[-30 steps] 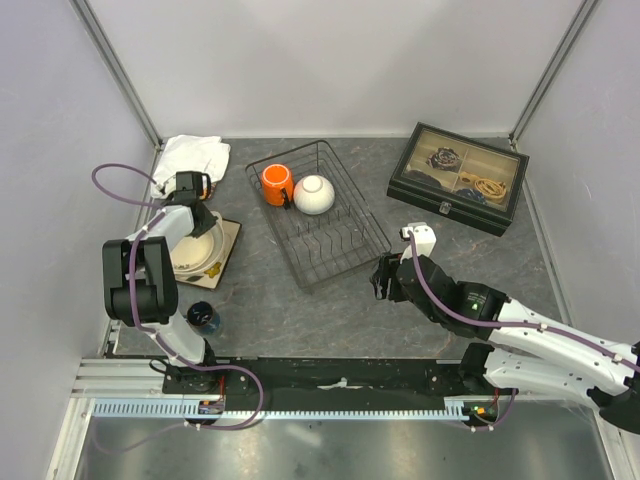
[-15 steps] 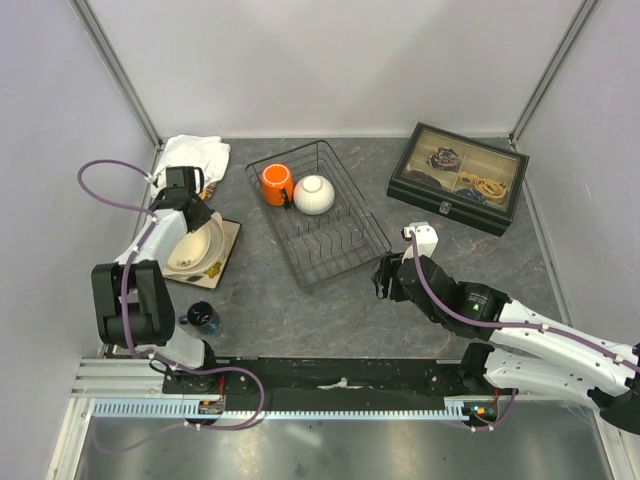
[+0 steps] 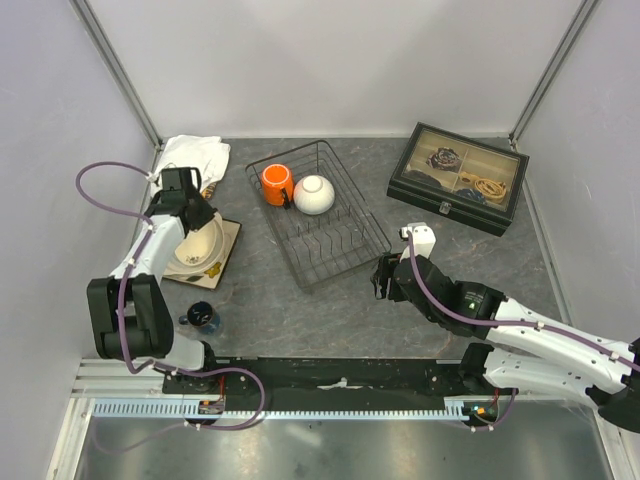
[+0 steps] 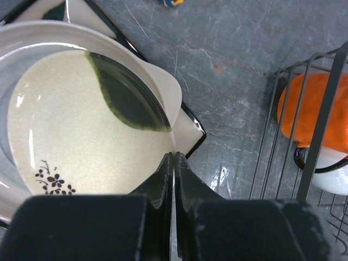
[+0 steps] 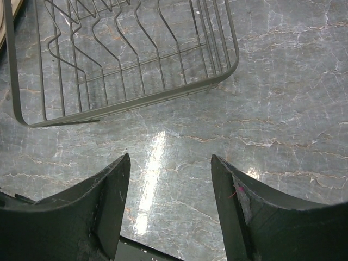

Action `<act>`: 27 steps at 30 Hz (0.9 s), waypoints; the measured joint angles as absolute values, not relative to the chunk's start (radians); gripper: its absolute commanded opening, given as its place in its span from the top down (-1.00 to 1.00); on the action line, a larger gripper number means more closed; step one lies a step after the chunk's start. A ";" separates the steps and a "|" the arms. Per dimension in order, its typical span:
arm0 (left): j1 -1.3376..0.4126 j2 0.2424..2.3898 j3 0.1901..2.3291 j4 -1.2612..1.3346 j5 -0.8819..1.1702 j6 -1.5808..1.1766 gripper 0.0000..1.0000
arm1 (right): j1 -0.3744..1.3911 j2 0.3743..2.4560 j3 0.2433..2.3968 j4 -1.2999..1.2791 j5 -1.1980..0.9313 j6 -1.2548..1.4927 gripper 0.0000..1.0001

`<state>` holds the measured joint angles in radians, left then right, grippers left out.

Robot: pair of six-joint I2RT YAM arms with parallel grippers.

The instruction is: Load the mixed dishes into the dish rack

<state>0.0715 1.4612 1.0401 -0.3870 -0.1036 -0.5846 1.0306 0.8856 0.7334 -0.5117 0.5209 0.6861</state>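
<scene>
The table top (image 5: 283, 109) looks like grey veined stone, smooth and polished enough to throw back glare. The dish rack (image 3: 318, 215) is thin dark metal wire. The orange mug (image 3: 276, 183) and white bowl (image 3: 314, 194) are glossy glazed ceramic. The cream round plate (image 4: 70, 136) has a shiny, finely crackled glaze, and the square plate (image 4: 187, 125) a smooth one. The white cloth (image 3: 190, 155) is soft and matt. The right gripper (image 5: 169, 156) is matt, scuffed dark plastic.

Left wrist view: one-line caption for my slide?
Left pincer is shut at the round plate's rim above the square plate; orange mug sits in the rack.
</scene>
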 measured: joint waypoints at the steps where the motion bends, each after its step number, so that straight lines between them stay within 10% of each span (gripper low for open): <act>1: 0.070 1.464 1.036 -0.387 -0.095 -0.587 0.97 | 1.031 0.886 0.733 -0.512 0.521 0.688 -0.37; 27: -0.083 1.651 1.110 -0.378 -0.194 -0.565 0.69 | 1.031 0.896 0.728 -0.513 0.520 0.708 -0.38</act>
